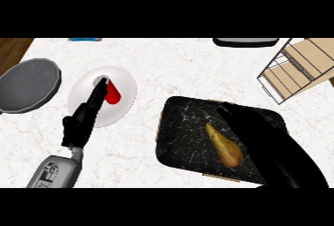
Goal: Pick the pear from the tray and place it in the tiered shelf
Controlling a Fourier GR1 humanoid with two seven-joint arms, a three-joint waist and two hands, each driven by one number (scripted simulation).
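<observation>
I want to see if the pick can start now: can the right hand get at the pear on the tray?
Probably yes. The right hand hovers open over the black tray, just beside the pear, and nothing lies between them.

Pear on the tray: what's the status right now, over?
Right robot hand over the black tray, beside the pear, not holding it. Left robot hand closed above the white plate. Pear lying flat. Shelf upper right, path unblocked.

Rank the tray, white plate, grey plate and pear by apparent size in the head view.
1. Tray
2. White plate and grey plate: too similar to rank, the grey one partly cut off
3. Pear
</observation>
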